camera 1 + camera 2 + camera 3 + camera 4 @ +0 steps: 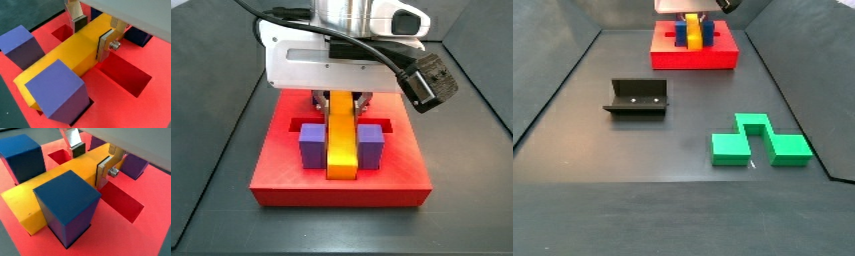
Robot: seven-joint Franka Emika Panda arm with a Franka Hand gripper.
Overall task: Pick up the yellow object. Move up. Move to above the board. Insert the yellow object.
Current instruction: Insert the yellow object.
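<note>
Gripper (91,36) low over the board (133,107), flat silver fingers (106,44) clamped on the two long sides of the yellow object (63,62), dark pads pressed against its faces. Same clamped hold in the second wrist view, gripper (90,162) astride the yellow object (60,190), red board (143,233) beneath with an open recessed slot just beside the bar.

Bar lying lengthwise between the upright blue-purple posts (60,90), (67,203), one close on either flank, further posts visible beyond the fingers. Whether fully seated in its slot: cannot tell.

In a side view, gripper (339,98) directly above the board (338,190), yellow object (341,140) running from 12 to 6 o'clock down the board's middle, posts (311,145) at 9 and 3 o'clock of it.

In a side view from farther off, board (694,57) at 12 o'clock, the fixture (636,97) toward 10 o'clock of centre, green block (760,142) at 4 o'clock, both well apart from the board.
</note>
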